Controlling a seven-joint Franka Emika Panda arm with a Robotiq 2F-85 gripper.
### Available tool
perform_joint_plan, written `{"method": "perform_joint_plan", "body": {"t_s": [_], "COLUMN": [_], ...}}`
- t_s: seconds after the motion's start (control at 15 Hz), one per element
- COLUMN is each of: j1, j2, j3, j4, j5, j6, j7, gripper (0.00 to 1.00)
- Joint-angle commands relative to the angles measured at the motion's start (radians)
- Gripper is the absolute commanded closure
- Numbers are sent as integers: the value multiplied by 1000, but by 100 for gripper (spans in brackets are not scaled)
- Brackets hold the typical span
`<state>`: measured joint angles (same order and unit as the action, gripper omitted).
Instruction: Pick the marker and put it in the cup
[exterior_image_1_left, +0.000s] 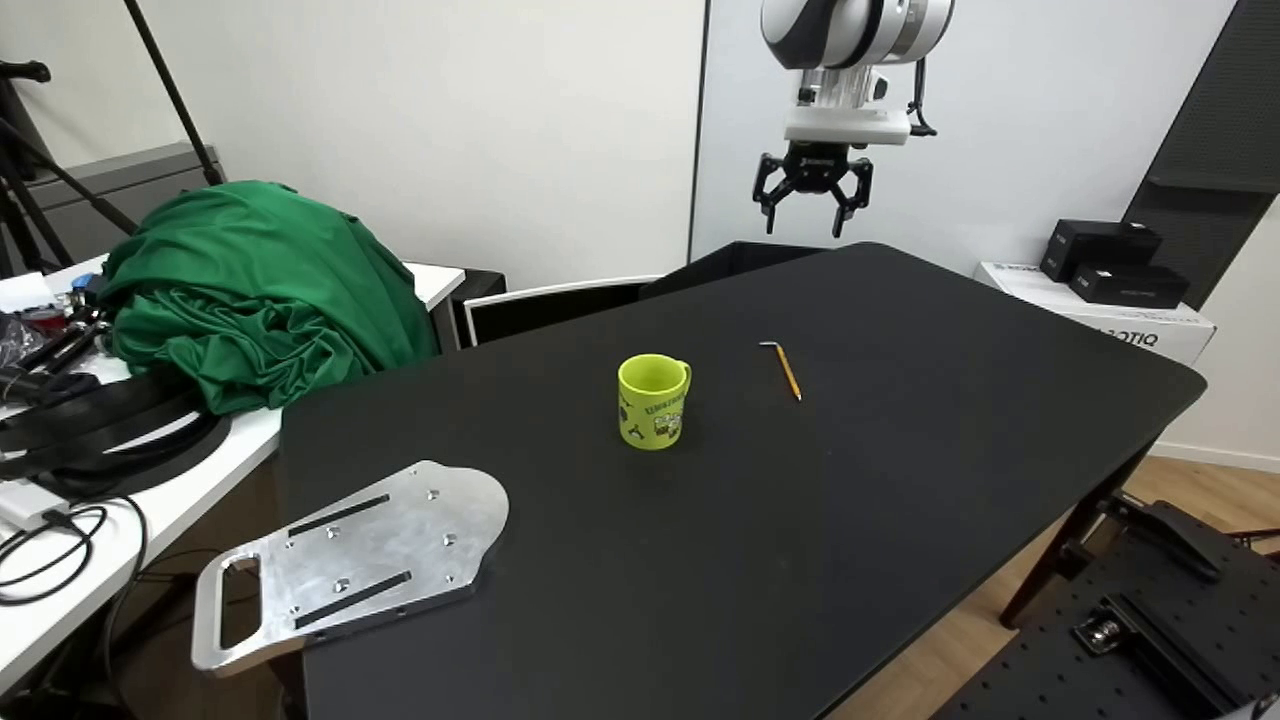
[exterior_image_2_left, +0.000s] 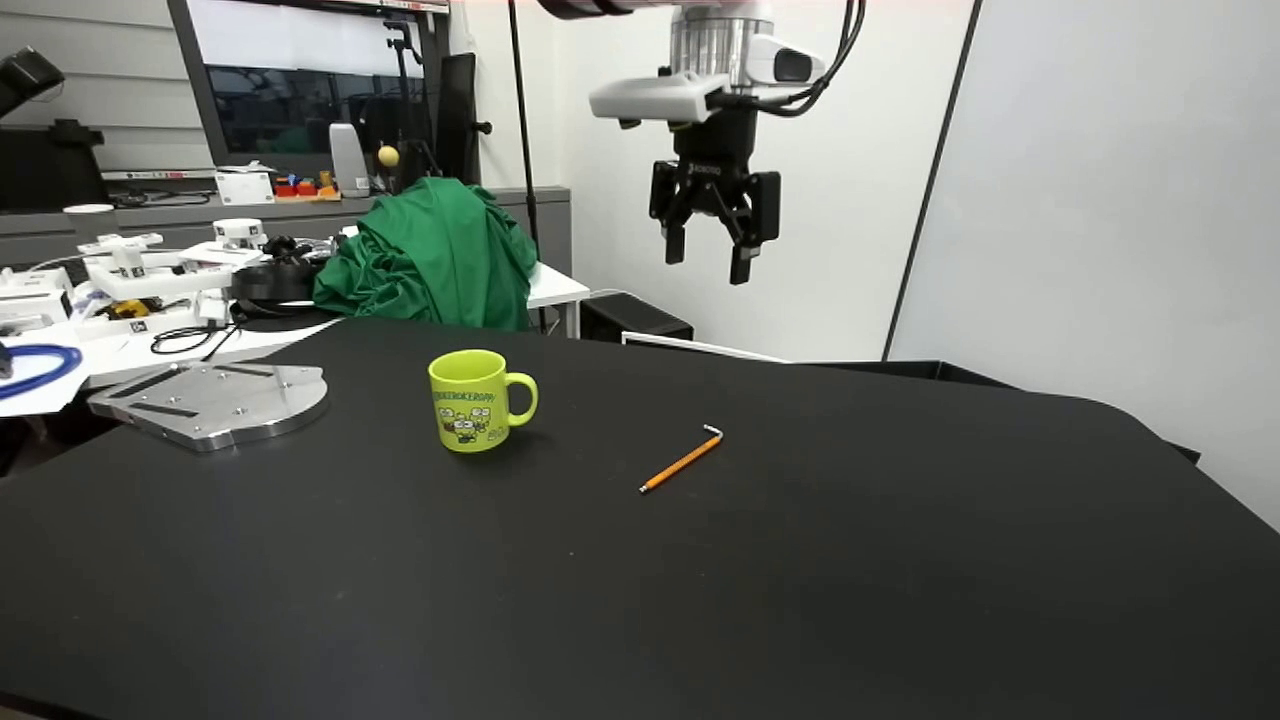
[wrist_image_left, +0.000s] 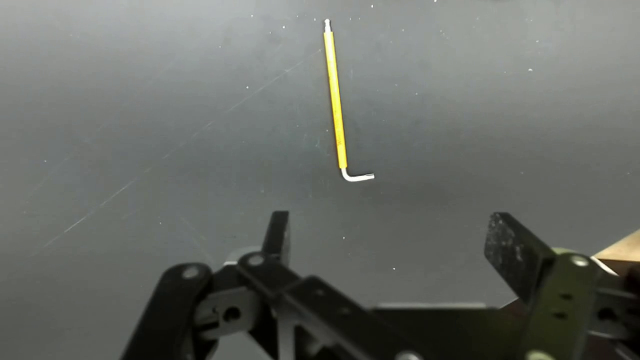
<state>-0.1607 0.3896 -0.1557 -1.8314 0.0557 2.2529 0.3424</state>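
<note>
The marker (exterior_image_1_left: 787, 371) is a thin orange stick with a bent silver end, more like a hex key. It lies flat on the black table, also in an exterior view (exterior_image_2_left: 681, 465) and the wrist view (wrist_image_left: 335, 100). The lime-green cup (exterior_image_1_left: 652, 405) stands upright with its handle towards the marker. It shows in both exterior views (exterior_image_2_left: 470, 402) but not in the wrist view. My gripper (exterior_image_1_left: 804, 228) is open and empty, high above the table's far side, apart from both things. It also shows open in an exterior view (exterior_image_2_left: 708, 265) and the wrist view (wrist_image_left: 389, 216).
A silver metal plate (exterior_image_1_left: 390, 540) with a handle lies at the table's (exterior_image_1_left: 700, 600) edge, partly overhanging, on the cup's other side from the marker. A green cloth (exterior_image_1_left: 260, 290) heaps on a white side table. Two black boxes (exterior_image_1_left: 1150, 320) on a white box stand beyond another edge.
</note>
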Motion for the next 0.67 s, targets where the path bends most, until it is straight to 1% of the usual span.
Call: {"method": "perform_joint_plan", "body": {"t_s": [0.0, 0.07, 0.27, 0.47, 0.6], "j1": [9, 20, 25, 31, 28], "j2": [1, 21, 83, 165, 208], "j3": [-11, -27, -50, -76, -81], "j4": [3, -4, -6, 8, 13], "j5": [5, -22, -46, -63, -50], "j6": [-3, 41, 91, 86, 90], "j7": [-4, 36, 64, 89, 85], "gripper": [0, 0, 0, 0, 0]}}
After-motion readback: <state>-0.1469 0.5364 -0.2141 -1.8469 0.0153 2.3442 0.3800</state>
